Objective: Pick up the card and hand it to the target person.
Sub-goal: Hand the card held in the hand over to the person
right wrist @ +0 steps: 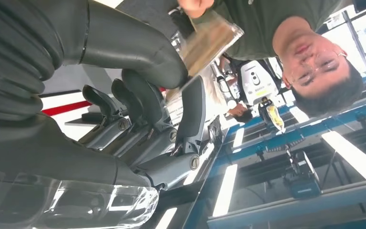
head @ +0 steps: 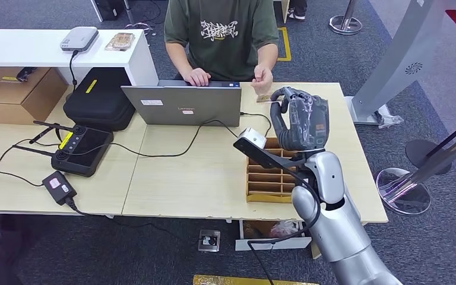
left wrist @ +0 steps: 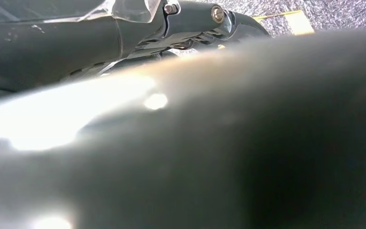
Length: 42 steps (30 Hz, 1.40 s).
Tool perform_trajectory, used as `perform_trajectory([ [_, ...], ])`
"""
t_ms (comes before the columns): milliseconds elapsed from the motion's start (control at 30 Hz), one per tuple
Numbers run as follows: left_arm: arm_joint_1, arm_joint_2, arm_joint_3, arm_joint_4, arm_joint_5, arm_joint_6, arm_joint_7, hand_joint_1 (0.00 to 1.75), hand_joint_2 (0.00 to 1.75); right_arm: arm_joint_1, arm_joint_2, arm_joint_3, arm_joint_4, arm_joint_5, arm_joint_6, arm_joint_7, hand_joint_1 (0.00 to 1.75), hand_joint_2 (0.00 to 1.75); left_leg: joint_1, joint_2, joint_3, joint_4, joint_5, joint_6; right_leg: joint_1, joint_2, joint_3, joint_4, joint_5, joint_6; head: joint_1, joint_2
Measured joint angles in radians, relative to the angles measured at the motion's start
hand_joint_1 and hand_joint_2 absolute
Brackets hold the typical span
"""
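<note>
right hand (head: 301, 122) pinches the card (right wrist: 208, 42) between thumb and finger; the person's hand (head: 263, 77) is near its far end.

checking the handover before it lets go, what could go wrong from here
1. The right hand pinches the card between thumb and one finger; the person's hand is at its far end. Opening the fingers before that hand grips firmly could drop it.
2. The card could fall onto the table or into the divided cardboard box.
3. The laptop and its cable lie close by.
</note>
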<state>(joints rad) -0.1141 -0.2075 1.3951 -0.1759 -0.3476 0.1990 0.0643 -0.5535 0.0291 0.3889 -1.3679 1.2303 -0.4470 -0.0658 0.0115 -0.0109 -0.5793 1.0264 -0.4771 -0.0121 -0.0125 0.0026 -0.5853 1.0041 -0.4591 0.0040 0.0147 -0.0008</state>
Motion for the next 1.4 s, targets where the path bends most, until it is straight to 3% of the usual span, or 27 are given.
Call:
perform_trajectory([
  [467,0.0,0.0,-0.004,0.0,0.004,0.006,0.008,0.0,0.0,0.0,0.0,0.0,0.135,-0.02,-0.05,0.009,1.67,1.75,0.0,0.0,0.0,0.0,0.0,0.0,0.0,0.0,0.0,0.0,0.0,0.0,0.0,0.0],
  [600,0.0,0.0,-0.004,0.0,0.005,0.01,0.004,0.0,0.0,0.0,0.0,0.0,0.155,-0.019,-0.051,0.009,1.55,1.75,0.0,0.0,0.0,0.0,0.0,0.0,0.0,0.0,0.0,0.0,0.0,0.0,0.0,0.0],
  [733,0.0,-0.004,-0.004,0.0,0.008,0.043,-0.009,0.0,0.0,0.001,-0.002,0.0,0.167,-0.021,-0.05,0.009,0.0,1.75,0.0,0.0,0.0,0.0,0.0,0.0,0.0,0.0,0.0,0.0,0.0,0.0,0.0,0.0],
  [1133,-0.001,-0.012,-0.005,0.0,0.009,0.054,-0.02,0.0,0.0,0.02,-0.004,-0.001,0.17,-0.039,-0.051,-0.004,0.0,1.75,0.0,0.0,0.0,0.0,0.0,0.0,0.0,0.0,0.0,0.0,0.0,0.0,0.0,0.0],
  [1400,0.0,-0.004,-0.014,0.0,0.01,0.004,0.002,0.0,0.0,0.103,-0.004,-0.001,0.155,-0.059,-0.072,-0.022,0.0,1.75,0.0,0.0,0.0,0.0,0.0,0.0,0.0,0.0,0.0,0.0,-0.001,0.0,0.0,0.0],
])
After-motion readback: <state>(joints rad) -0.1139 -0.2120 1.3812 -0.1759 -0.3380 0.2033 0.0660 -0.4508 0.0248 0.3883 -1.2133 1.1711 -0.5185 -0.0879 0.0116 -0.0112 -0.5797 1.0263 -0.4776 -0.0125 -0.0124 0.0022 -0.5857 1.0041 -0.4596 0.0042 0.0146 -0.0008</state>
